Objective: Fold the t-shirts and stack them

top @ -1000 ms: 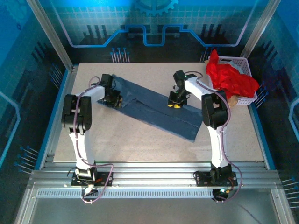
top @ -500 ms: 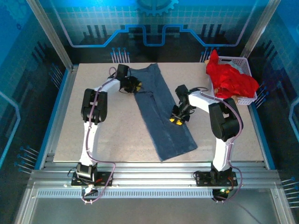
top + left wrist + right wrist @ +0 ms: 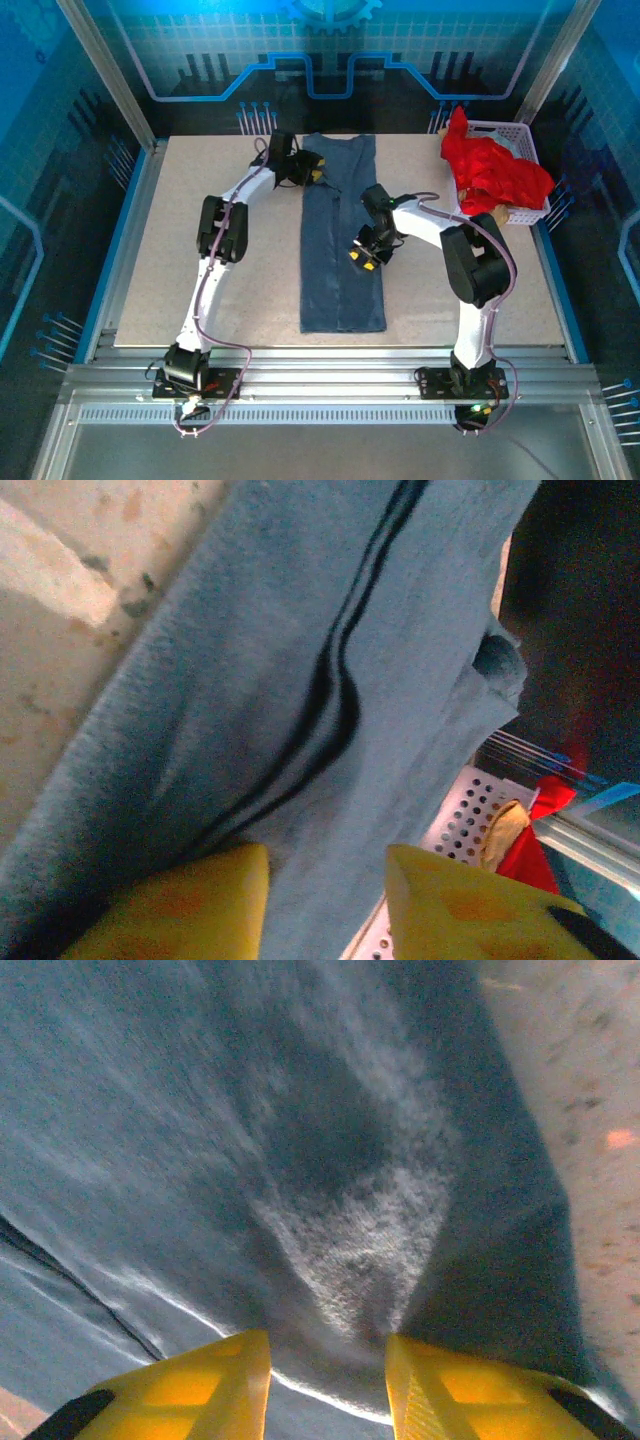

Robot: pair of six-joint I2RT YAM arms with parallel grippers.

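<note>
The main risk I see is the fold coming undone. The blue-grey t-shirt (image 3: 340, 270) lies as a long narrow strip on the table (image 3: 150, 250), and the right gripper (image 3: 362, 258) sits on its edge about midway along. If that arm lifts or swings away with cloth caught between its fingers, the top layer would be dragged open or the whole strip skewed. On the right wrist view the cloth rises in a ridge straight into the gap ahead of the fingers (image 3: 225, 1380), but I judge this pincer is part-open and pinching nothing. The left gripper (image 3: 312, 170) is at the far corner of the strip. Its fingers (image 3: 190, 905) stand partly apart, and the shirt lies slack and flat beneath and ahead of them with no tenting, so I read it as part-open and holding nothing. The red t-shirt (image 3: 495, 170) is heaped in the basket (image 3: 522, 135), well off beyond the right gripper, not yet folded.
</note>
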